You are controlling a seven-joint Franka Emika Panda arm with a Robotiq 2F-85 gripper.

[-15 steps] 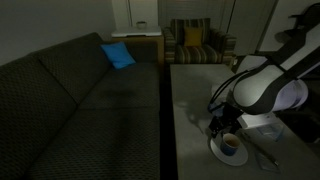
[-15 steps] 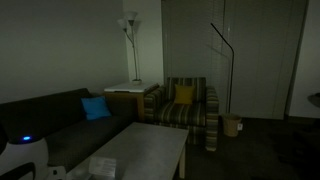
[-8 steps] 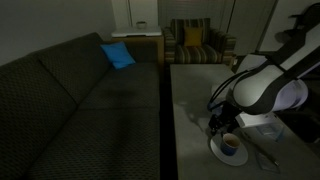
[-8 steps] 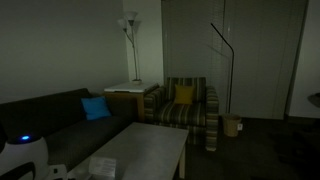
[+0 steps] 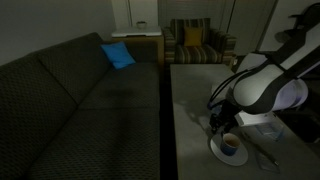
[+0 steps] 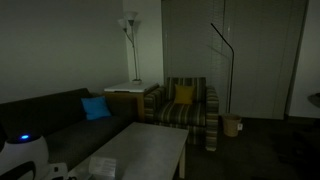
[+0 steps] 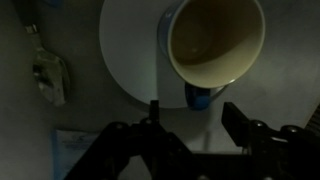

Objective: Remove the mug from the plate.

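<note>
The mug (image 7: 215, 40) stands upright on the white plate (image 7: 130, 45), dark blue outside and brownish inside, with its blue handle (image 7: 197, 97) pointing toward my gripper. My gripper (image 7: 194, 112) is open, fingers either side of the handle, not closed on it. In an exterior view the mug (image 5: 230, 146) sits on the plate (image 5: 219, 155) near the table's front edge, with the gripper (image 5: 222, 126) just above and beside it.
A small clear-bluish flat item (image 7: 75, 150) and a small object (image 7: 48, 78) lie left of the plate. A white boxy object (image 5: 263, 122) sits behind the plate. A sofa (image 5: 80, 100) runs along the grey table (image 5: 195, 95); a striped armchair (image 5: 195, 42) stands beyond.
</note>
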